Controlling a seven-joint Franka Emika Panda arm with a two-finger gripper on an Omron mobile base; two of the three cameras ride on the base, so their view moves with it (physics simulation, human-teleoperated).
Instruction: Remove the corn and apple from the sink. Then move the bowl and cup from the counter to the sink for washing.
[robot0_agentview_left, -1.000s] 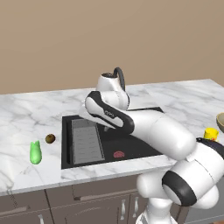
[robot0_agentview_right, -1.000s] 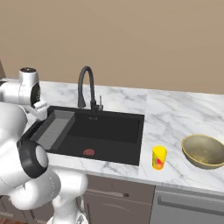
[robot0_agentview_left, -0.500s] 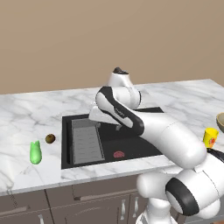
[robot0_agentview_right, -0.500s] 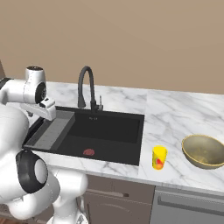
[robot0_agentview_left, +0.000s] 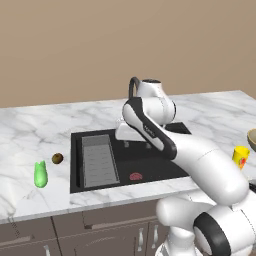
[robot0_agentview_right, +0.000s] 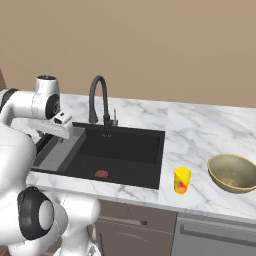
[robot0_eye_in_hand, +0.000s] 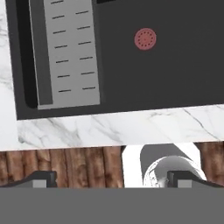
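Corn (robot0_agentview_left: 40, 174) and apple (robot0_agentview_left: 57, 158) already out of the sink (robot0_agentview_left: 150, 162), both lying on the counter (robot0_agentview_left: 35, 130) to the left of the basin, apple just beyond the corn and nearer the sink edge. Basin holding only the ribbed drain rack (robot0_agentview_left: 99, 160) on its left side and a flat reddish disc (robot0_agentview_left: 135, 176) on the floor near the front wall. So, by judgement, first half of the task done; bowl and cup next. Gripper (robot0_eye_in_hand: 111, 180) empty, fingers spread wide apart with nothing between them, hanging over the sink's left half near the rack, looking straight down on rack, disc and front counter strip. Cup (robot0_agentview_right: 182, 180) standing upright on the counter just right of the sink's front right corner; bowl (robot0_agentview_right: 233, 172) further right again, near the cup but apart from it, mouth up. Key relation for the coming move: both targets lie to the right of the gripper, across the full width of the basin, cup the nearer of the two and closest to the sink rim. Only one arm here, so no choice of hand. Cup upright, long axis vertical, so likely a sideways pinch across its wall or a drop from above onto the rim; bowl wide and shallow, probably needing a pinch on its paler rim. Likely risk: knocking the light cup over while swinging in from the left.
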